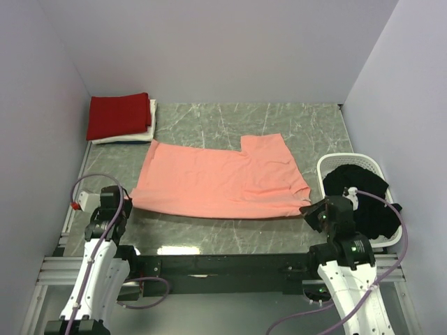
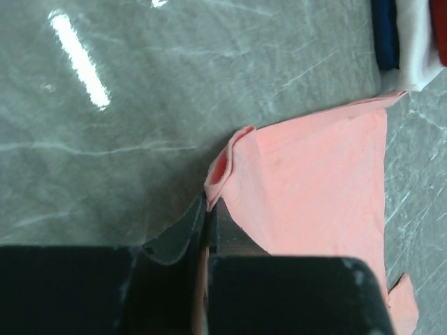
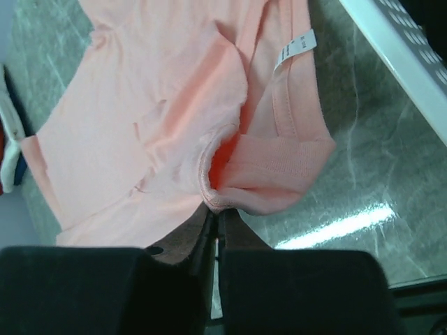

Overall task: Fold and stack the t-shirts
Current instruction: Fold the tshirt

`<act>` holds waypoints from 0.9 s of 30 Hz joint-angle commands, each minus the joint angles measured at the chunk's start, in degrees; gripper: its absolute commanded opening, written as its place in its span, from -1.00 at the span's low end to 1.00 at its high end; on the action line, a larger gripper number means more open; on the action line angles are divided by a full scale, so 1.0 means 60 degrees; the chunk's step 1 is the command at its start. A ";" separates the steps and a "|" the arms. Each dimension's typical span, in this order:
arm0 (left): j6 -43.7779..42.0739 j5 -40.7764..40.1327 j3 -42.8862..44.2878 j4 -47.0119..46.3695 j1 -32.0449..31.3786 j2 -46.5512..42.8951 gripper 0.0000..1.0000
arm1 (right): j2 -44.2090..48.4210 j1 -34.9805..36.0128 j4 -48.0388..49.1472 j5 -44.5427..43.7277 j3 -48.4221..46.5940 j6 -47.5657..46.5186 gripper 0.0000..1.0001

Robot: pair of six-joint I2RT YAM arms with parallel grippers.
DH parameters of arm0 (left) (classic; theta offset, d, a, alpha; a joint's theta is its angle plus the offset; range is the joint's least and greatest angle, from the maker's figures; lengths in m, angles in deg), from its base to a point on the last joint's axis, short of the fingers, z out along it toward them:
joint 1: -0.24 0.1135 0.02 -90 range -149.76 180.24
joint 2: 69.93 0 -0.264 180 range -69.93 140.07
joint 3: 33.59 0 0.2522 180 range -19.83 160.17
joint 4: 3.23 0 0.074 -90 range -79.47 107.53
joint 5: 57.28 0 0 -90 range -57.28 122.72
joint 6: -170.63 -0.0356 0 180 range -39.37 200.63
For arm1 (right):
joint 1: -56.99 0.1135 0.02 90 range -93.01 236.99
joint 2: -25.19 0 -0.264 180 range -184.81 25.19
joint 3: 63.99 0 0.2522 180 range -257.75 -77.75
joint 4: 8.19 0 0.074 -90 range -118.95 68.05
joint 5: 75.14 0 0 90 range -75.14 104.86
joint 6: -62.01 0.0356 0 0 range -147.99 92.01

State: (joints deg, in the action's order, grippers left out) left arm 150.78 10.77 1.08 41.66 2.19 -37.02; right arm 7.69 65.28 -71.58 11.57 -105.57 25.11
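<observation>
Top external: pink t-shirt (image 1: 216, 180) on marbled table (image 1: 209, 125) (glossy), lavender walls (image 1: 209, 49)

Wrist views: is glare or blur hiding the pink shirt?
Left wrist: glare streak on the table, well away from the pink shirt. Right wrist: another streak beside the shirt, not on it. Both: near fingers dark and soft, shirt edge sharp.

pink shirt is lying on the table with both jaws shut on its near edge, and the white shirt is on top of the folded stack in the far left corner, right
Not quite: the deep red shirt is on top, with the white shirt under it, as the top external view shows. The rest holds for the pink shirt.
</observation>
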 commanded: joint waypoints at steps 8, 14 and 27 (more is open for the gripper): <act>-0.0554 -0.0531 0.1128 0.0131 -0.0121 0.0432 0.05 | -0.0407 -0.0079 -0.0798 -0.0404 -0.1544 -0.0851 0.41; -0.2386 0.0405 0.3207 -0.1991 -0.0135 0.2817 0.08 | -0.3213 -0.0093 0.1266 0.0385 -0.2671 -0.2139 0.43; -0.4558 -0.0471 0.8510 -0.2480 -0.2025 1.0798 -0.01 | -0.9971 -0.0079 0.5722 0.1427 -0.5631 -0.3313 0.33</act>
State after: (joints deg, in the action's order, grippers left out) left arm 127.85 10.81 46.76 26.74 -9.22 21.88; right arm -46.95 64.98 -45.17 19.67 -133.63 8.35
